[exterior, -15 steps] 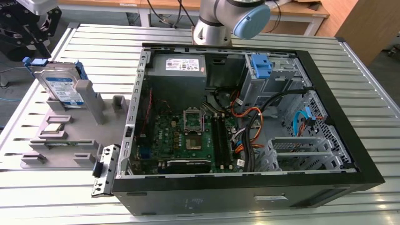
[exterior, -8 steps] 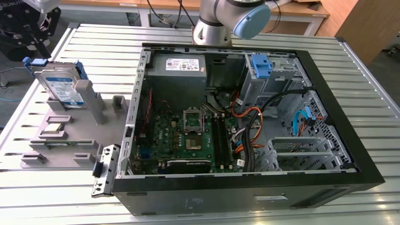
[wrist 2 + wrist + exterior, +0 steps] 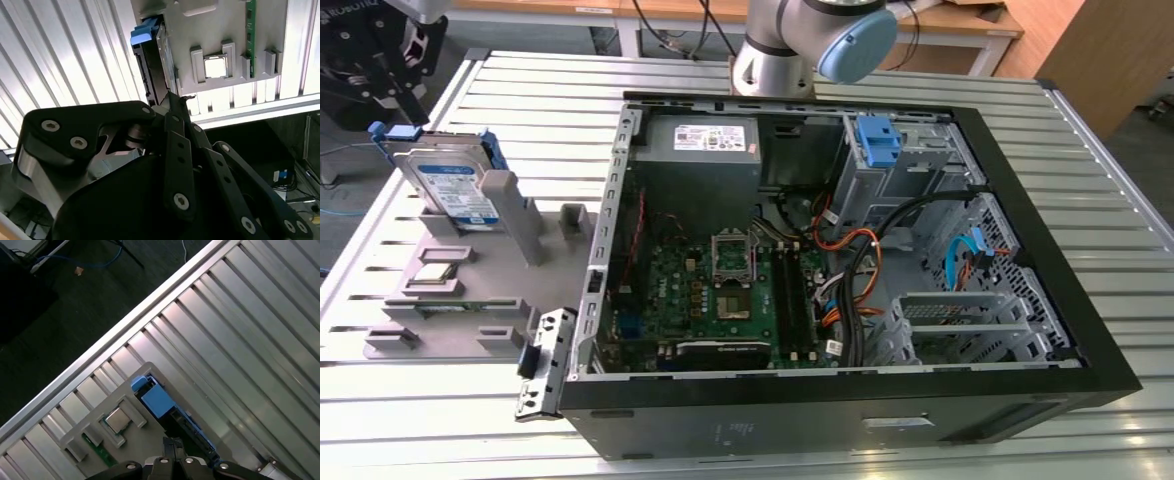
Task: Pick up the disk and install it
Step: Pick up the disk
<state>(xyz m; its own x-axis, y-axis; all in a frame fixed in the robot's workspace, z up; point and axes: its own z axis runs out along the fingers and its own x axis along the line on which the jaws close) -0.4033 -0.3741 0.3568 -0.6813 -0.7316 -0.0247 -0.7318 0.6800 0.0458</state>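
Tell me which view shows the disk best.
The exterior view: the disk stands on edge in the grey holder, label face and blue caddy plain. In both wrist views it is edge-on, with the caddy's blue end showing.

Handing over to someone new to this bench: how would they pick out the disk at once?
Beside the open computer case, on the exterior view's left, lies a grey fixture. The disk stands on edge at its far end: silver, blue-and-white label, blue frame, while the chip and memory stick sit lower.
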